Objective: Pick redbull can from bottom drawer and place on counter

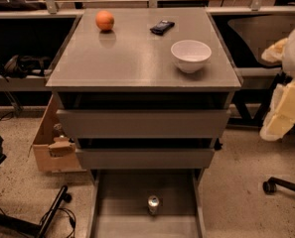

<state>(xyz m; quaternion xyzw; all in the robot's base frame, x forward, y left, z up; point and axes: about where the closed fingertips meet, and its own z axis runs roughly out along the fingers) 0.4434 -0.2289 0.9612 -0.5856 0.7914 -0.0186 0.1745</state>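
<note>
Camera view: redbull can in the open drawer, gripper off at the right edge

Looks down over the front of a grey cabinet. Shows the redbull can (pixel 153 204) standing upright on the floor of the bottom drawer (pixel 119 197), about midway across, silver top and pull tab facing up; too dark below the rim to make out the body. Cuts the bottom drawer off at the lower frame edge, so hides its front wall. Finds the two upper drawers (pixel 143 124) closed or nearly so, with the shadowed gaps above each too dark to see into.

Shows on the counter (pixel 132 58) an orange (pixel 105 20) at the back left, a small dark flat object (pixel 162 27) at the back middle, hard to identify, and a white bowl (pixel 190 55) near the right side, all well apart from one another.

Places the gripper (pixel 281 115) at the right edge of the picture, beside the cabinet at about the level of the upper drawers and well apart from the can, as a pale cream shape partly cut off by the frame. Cannot tell how far open, nor whether anything is held.

Catches a cardboard box (pixel 52 150) on the floor left of the cabinet, partly hidden behind it, and a chair caster (pixel 269 186) at the lower right.
</note>
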